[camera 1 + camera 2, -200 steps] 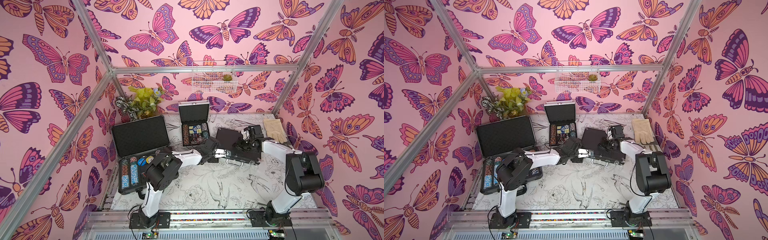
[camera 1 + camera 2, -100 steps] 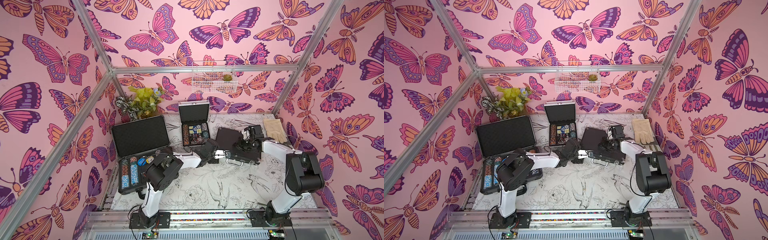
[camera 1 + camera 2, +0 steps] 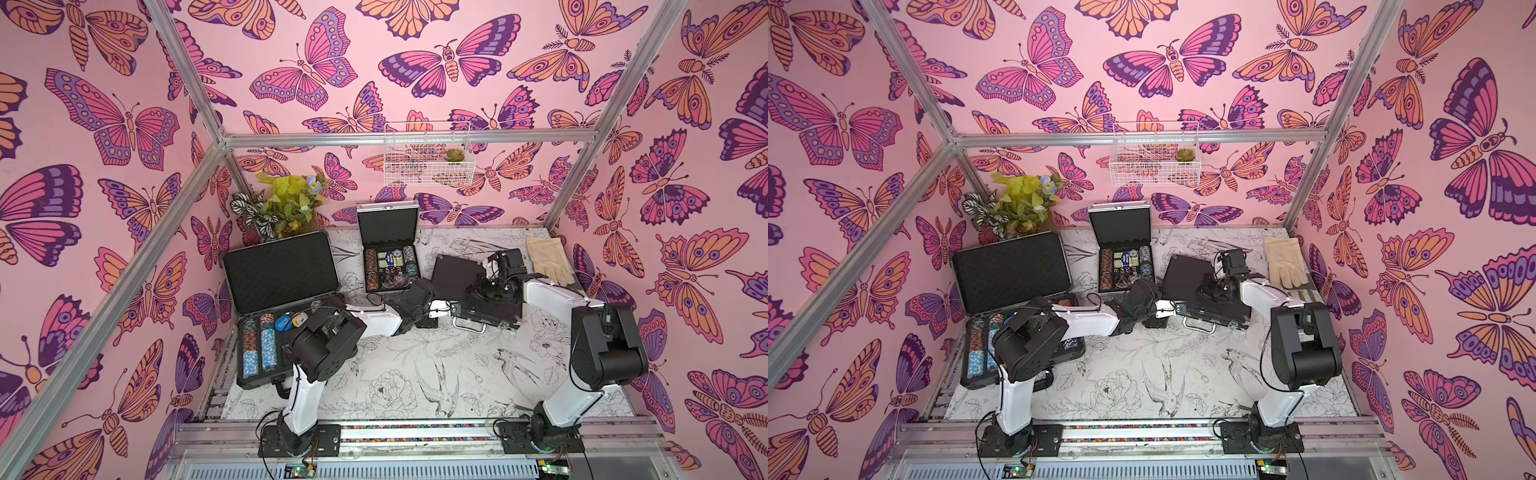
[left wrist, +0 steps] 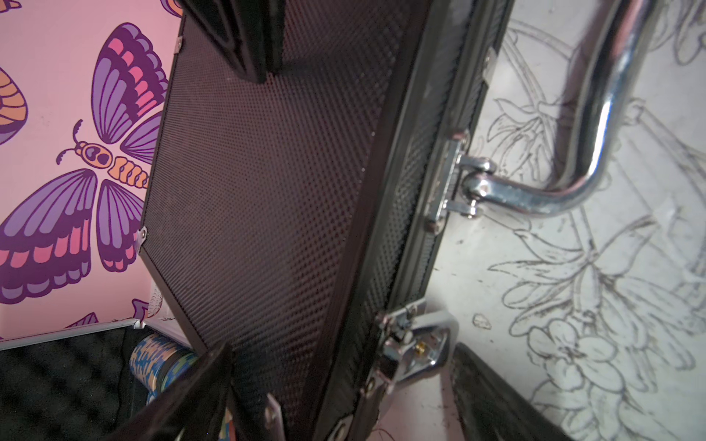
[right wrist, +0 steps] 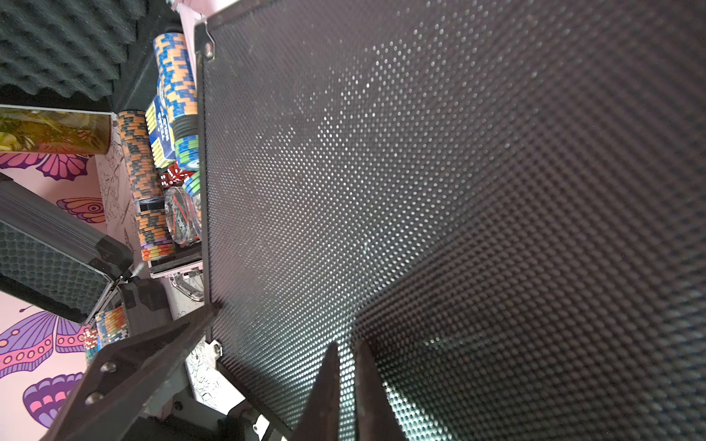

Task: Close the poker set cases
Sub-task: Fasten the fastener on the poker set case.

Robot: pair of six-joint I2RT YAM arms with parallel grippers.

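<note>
Right fingers (image 5: 324, 397), pressed together, bear on the shut lid (image 3: 455, 272) of the black case (image 3: 492, 314). Left fingers (image 4: 191, 393) are spread by its eight o'clock latch (image 4: 416, 343).

Both top views bright and even, lit from above; shadows on the table (image 3: 419, 357) soft. Wrist views dimmer: glare streaks the chrome handle (image 4: 601, 114) (lid (image 5: 382, 152) sparkles in patches), near fingers (image 5: 324, 397) blurred.
</note>
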